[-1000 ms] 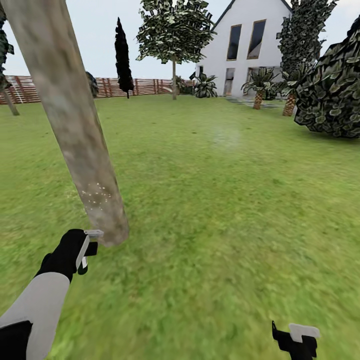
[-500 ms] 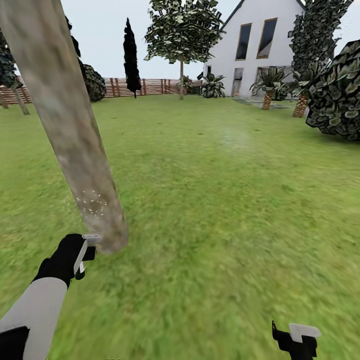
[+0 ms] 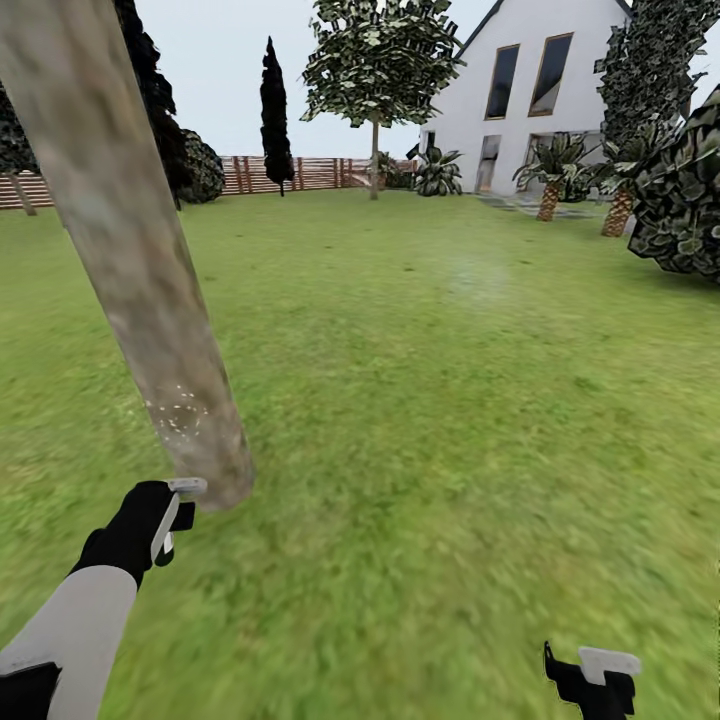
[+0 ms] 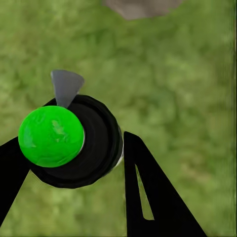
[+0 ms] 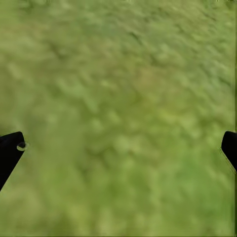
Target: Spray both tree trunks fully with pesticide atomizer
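Black left claw [image 3: 168, 520] clamps the pesticide atomizer [image 4: 74, 140], its grey spray head [image 4: 65, 86] aimed at the tree trunk [image 3: 135, 260] just beside it, where white droplets [image 3: 178, 415] fleck the base; sweep your nozzle upward over bare bark. Right claw [image 5: 118, 148] hangs spread over grass [image 3: 450, 420]

A green lawn [image 3: 450, 420] is bordered by a brown slatted fence [image 3: 300, 173]; a white gabled house [image 3: 520, 90] is seen beneath pale overcast sky.
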{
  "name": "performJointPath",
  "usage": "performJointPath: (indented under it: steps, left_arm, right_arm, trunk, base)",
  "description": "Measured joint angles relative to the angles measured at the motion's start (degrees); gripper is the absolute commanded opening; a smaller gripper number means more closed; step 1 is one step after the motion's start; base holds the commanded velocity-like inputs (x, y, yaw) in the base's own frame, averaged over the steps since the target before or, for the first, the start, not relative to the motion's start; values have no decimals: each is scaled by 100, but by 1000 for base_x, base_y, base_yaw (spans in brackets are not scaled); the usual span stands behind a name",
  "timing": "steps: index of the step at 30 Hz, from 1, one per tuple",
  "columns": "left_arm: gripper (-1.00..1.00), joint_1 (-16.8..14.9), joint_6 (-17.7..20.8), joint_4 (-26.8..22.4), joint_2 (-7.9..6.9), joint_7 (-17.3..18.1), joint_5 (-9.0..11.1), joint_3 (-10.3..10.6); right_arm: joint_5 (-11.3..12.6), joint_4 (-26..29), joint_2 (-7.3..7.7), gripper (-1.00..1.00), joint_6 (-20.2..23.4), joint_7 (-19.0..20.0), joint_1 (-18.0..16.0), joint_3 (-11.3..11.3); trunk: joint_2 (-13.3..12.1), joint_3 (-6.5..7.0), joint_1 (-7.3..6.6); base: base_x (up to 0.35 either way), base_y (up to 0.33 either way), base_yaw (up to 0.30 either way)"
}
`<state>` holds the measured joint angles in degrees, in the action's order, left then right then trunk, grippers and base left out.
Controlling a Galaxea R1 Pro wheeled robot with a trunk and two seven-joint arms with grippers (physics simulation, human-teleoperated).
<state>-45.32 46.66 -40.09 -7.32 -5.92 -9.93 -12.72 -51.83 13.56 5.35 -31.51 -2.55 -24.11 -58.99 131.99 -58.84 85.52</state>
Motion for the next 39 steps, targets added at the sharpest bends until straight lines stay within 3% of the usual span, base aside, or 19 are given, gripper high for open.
performJointPath:
  steps: [17,31,39]
  left_arm:
    - [-100,0,-1,-68,0,-1,-3,-6]
    - [-100,1,10,-73,3,-1,8,-36]
    - [-100,0,8,-71,9,7,6,-11]
  right_arm:
    - [1,0,-9,100,0,4,0,0]
    - [-2,-1,-9,100,1,7,-1,5]
    - [-4,0,-9,100,0,8,0,3]
  trunk:
    - [0,0,2]
    - [0,0,-1]
    - [0,0,0]
  base:
    - [18,-270,6]
    - [191,-222,260]
    - [166,-227,5]
